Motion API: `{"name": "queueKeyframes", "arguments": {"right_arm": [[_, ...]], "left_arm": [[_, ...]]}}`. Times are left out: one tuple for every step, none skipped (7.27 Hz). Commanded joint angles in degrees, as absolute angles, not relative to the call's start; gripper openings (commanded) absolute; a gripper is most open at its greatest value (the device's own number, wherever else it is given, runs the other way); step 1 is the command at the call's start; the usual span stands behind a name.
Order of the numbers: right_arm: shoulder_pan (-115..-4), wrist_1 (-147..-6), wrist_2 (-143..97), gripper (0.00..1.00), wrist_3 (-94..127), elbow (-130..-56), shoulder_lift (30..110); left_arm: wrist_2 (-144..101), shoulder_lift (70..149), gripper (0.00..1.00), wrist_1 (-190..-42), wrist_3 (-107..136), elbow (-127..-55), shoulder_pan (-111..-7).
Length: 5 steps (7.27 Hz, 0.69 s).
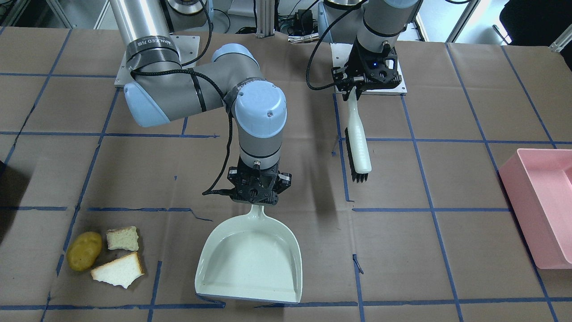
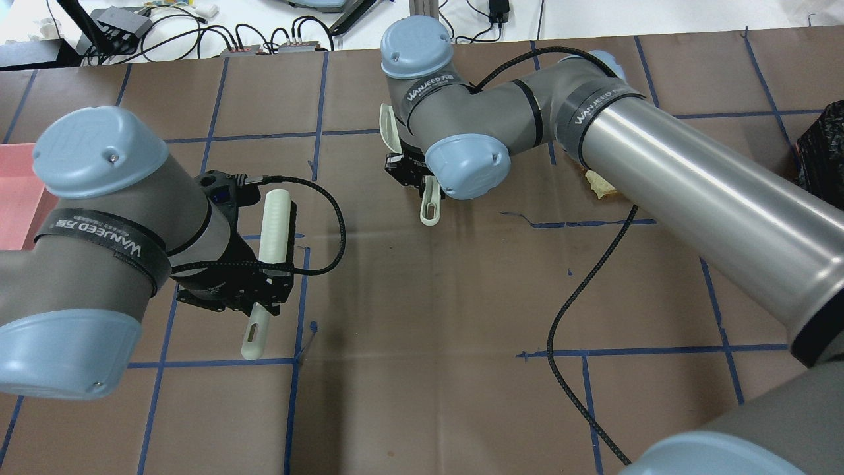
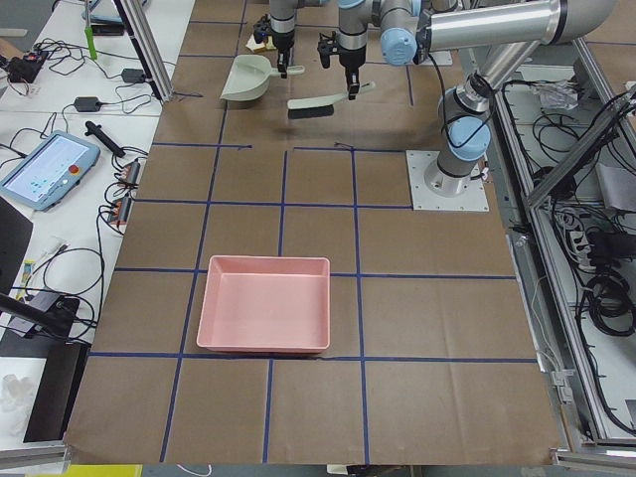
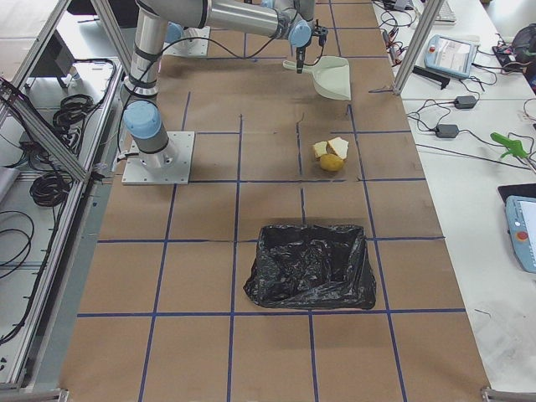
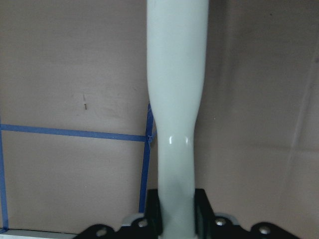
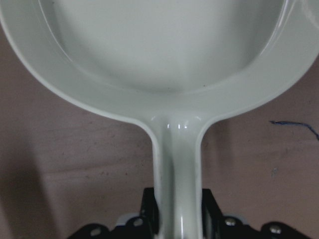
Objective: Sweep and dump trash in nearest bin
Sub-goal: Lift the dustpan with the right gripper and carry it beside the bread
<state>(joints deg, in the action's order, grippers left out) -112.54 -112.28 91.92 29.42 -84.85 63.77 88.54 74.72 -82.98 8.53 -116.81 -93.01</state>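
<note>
Dustpan (image 1: 248, 264) gripped by right end effector (image 1: 255, 200); left end effector (image 1: 355, 87) clamps brush (image 1: 359, 145); trash (image 1: 119, 269) on table (image 1: 447, 250), outside dustpan.

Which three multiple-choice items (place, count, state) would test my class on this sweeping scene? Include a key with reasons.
1. Where do the food scraps lie? A inside the dustpan; B on the table beside the dustpan; C under the brush.
2. How many food scraps are there? A one; B two; C three.
3. What is the left gripper doing? A shut on the brush handle; B open and empty; C shut on a scrap.

Key: 1 B, they lie on bare table, apart from the empty dustpan. 2 C, a potato, a bread chunk and a bread wedge. 3 A, the brush handle sits clamped in it.
</note>
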Motion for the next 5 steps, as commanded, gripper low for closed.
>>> {"name": "queueKeyframes", "arguments": {"right_arm": [[-112.5,-108.48,91.93,0.02,29.36,-83.5,66.43],[-112.41,-105.24,92.02,0.02,29.27,-82.54,68.27],[-112.15,-103.38,92.02,0.02,29.18,-82.44,68.9],[-111.28,-102.49,92.02,0.02,28.66,-82.44,68.99],[-110.31,-100.39,92.11,0.02,26.39,-82.53,69.6]], "left_arm": [[88.07,74.62,0.0,-82.97,8.53,-116.81,-93.08],[88.07,74.53,0.0,-82.97,8.53,-116.89,-93.16],[88.07,74.36,0.0,-83.06,8.53,-116.89,-93.34],[87.89,73.83,0.0,-83.23,8.53,-116.89,-93.51],[87.28,73.22,0.0,-83.23,8.53,-116.81,-93.69]]}}
